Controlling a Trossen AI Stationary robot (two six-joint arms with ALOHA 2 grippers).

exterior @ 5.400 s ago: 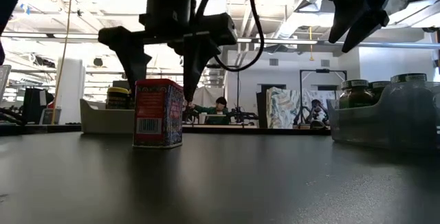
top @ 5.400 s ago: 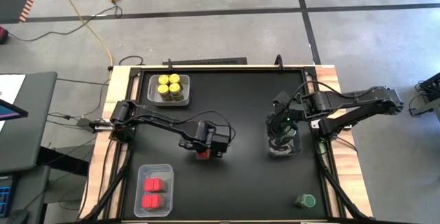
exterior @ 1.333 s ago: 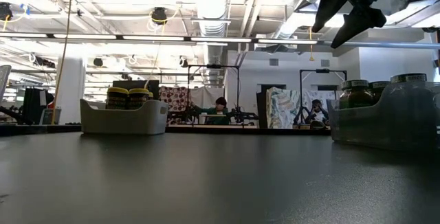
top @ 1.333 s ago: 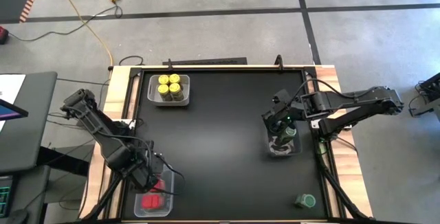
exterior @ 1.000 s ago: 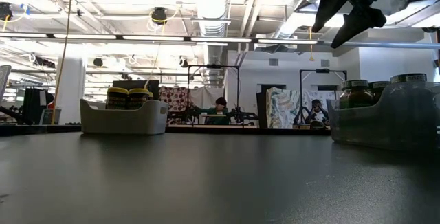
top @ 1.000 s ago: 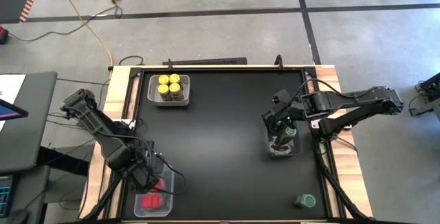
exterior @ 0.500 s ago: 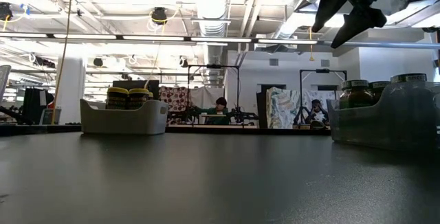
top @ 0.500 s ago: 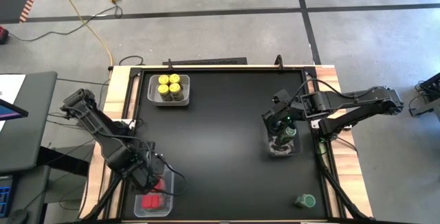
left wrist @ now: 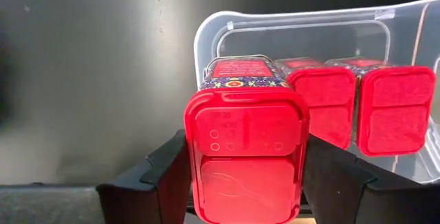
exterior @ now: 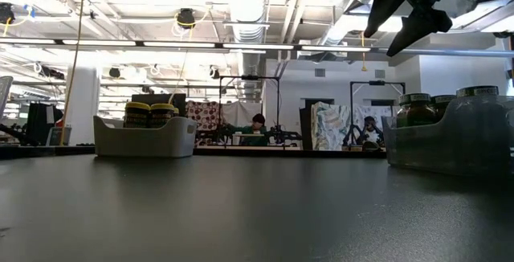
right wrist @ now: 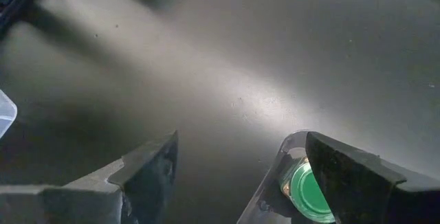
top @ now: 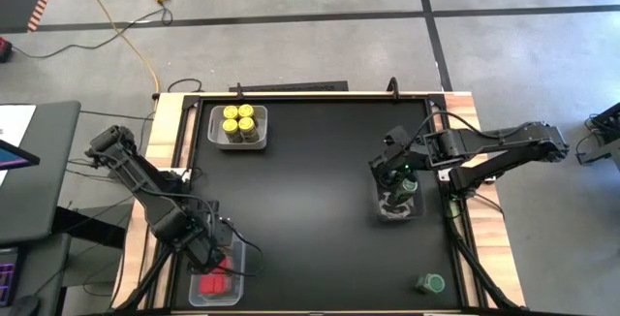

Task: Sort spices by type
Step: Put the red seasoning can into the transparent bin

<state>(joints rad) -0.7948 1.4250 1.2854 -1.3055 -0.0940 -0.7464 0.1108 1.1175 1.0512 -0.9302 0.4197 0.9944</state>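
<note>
Evidently the red spice tin (left wrist: 247, 145), rigid, light and slick-lidded, sits pinched between the left gripper (left wrist: 244, 183)'s jaws by its flat sides, above the clear bin (left wrist: 302, 31), while the right gripper (right wrist: 237, 176)'s jaws hang spread.

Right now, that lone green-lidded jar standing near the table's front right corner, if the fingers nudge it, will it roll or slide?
The green-lidded jar looks upright, so a nudge would probably slide or tip it rather than roll it. It seems rigid, so it should not deform.
</note>
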